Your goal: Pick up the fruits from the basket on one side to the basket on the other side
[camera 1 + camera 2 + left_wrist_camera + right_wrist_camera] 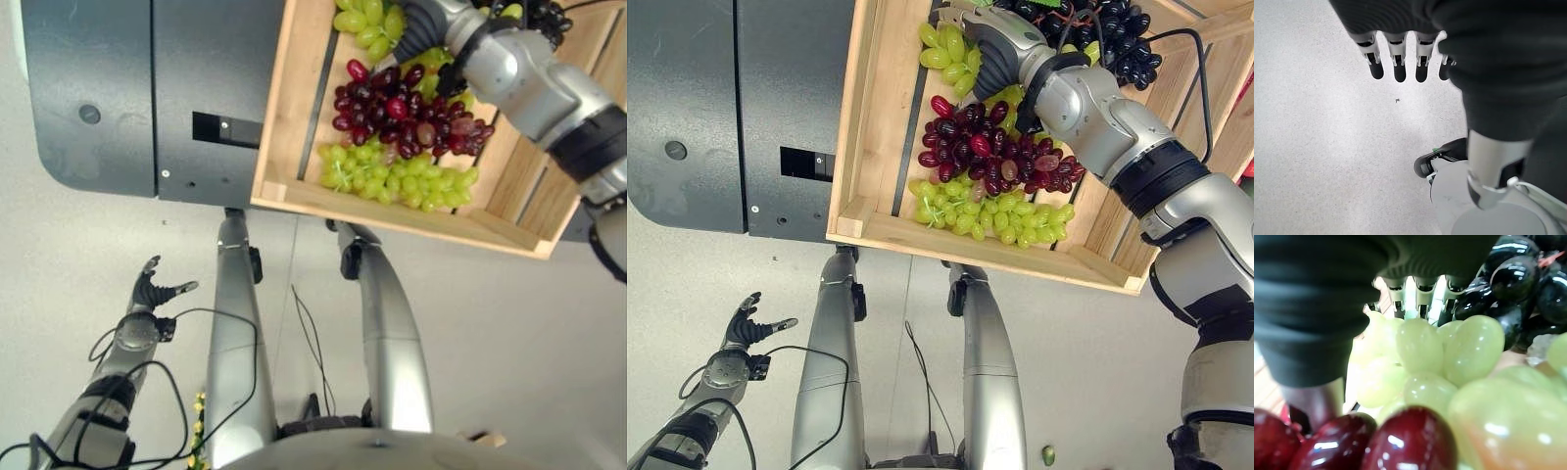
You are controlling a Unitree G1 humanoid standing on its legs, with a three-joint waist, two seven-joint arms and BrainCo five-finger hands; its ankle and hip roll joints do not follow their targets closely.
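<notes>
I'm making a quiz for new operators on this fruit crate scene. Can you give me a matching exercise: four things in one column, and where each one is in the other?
Things:
1. red grapes
2. black grapes
3. left hand
4. right hand

Places:
A. over the floor, away from the wooden crate
B. far end of the crate
C. reaching into the green grapes
D. middle of the crate, between two green bunches

Pairs: 1-D, 2-B, 3-A, 4-C

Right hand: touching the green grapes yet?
Cannot tell. The right wrist view puts the right hand right behind the green grapes, its fingertips hidden by them; neither contact nor gap shows plainly.
</notes>
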